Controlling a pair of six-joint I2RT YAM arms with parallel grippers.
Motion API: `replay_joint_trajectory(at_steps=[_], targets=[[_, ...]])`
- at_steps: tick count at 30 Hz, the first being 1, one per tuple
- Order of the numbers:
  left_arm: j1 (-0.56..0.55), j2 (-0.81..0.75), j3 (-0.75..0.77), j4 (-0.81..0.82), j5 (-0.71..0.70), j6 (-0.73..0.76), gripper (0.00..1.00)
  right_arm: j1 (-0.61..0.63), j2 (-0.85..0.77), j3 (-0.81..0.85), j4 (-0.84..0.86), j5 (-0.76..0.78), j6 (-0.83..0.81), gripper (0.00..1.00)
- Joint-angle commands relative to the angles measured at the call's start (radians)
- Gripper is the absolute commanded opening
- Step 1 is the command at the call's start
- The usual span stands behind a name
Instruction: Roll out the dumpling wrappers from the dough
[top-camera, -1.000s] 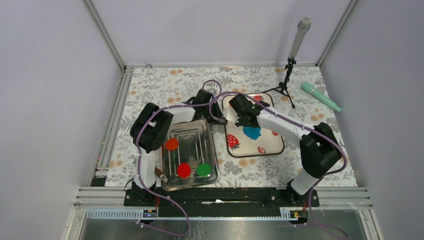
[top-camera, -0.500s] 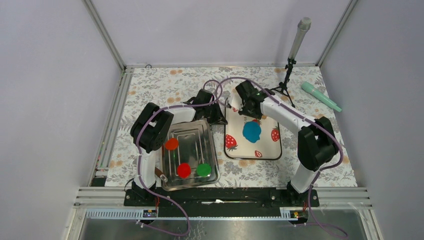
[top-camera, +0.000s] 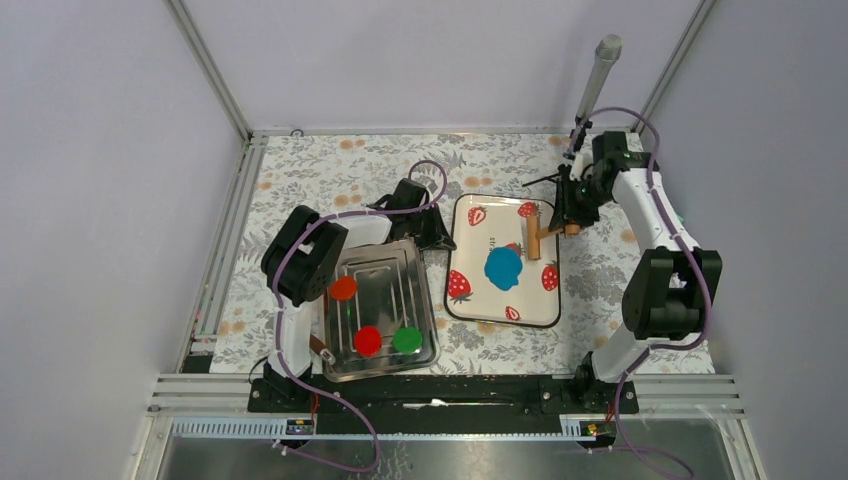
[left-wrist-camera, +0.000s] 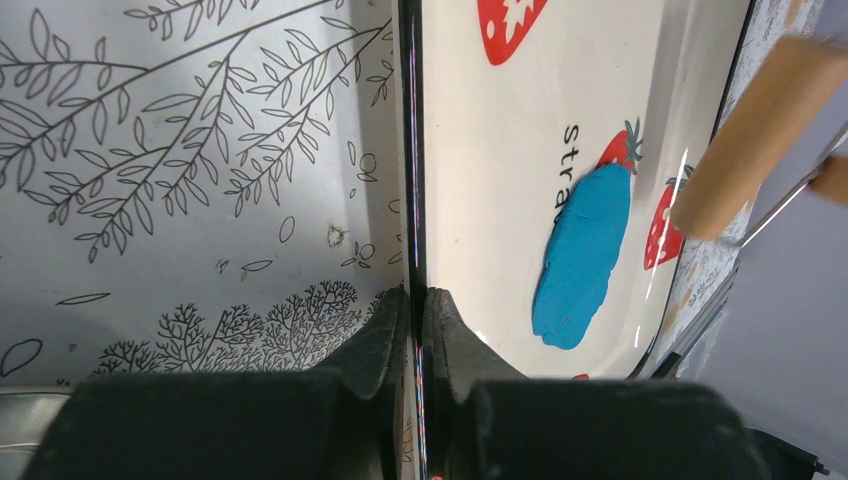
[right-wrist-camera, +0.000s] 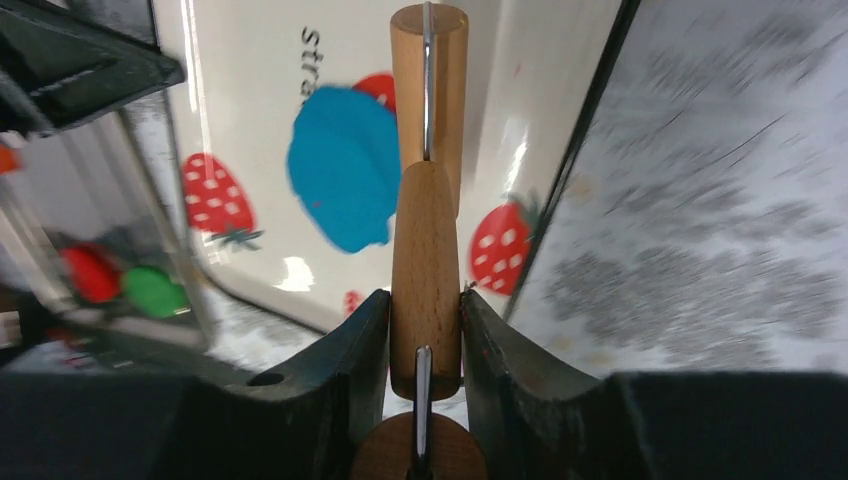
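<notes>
Blue dough (top-camera: 503, 266) is spread flat at the middle of the strawberry tray (top-camera: 472, 250) — its left rim is pinched by the left claw (left-wrist-camera: 415, 292), while the wooden rolling pin (right-wrist-camera: 445, 120) is clamped in the right claw (right-wrist-camera: 425, 300) near the right rim.

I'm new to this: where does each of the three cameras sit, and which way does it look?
Top external: high above and behind the arm bases, looking down on the table; both arms show, the left gripper at the strawberry tray, the right gripper holding the roller.
Left wrist: on the left arm's wrist, looking low across the tray; its shut fingers pinch the rim.
Right wrist: on the right arm's wrist, looking along the roller; its fingers clamp the handle.
All three share the blue dough.
</notes>
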Motion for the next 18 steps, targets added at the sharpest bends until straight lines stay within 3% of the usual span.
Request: replay_joint_trajectory(at_steps=[1, 4, 9, 18], targets=[[-0.014, 0.028, -0.058, -0.144, -0.05, 0.06, 0.0, -0.081, -0.006, -0.08, -0.029, -0.335, 0.253, 0.0], [-0.014, 0.028, -0.057, -0.144, -0.05, 0.065, 0.0, -0.131, 0.017, -0.114, 0.01, -0.426, 0.329, 0.0], [-0.014, 0.035, -0.05, -0.146, -0.05, 0.065, 0.0, -0.154, 0.061, -0.12, 0.034, -0.412, 0.355, 0.0], [-0.014, 0.044, -0.044, -0.148, -0.044, 0.066, 0.0, -0.168, 0.146, -0.162, 0.085, -0.243, 0.32, 0.0]])
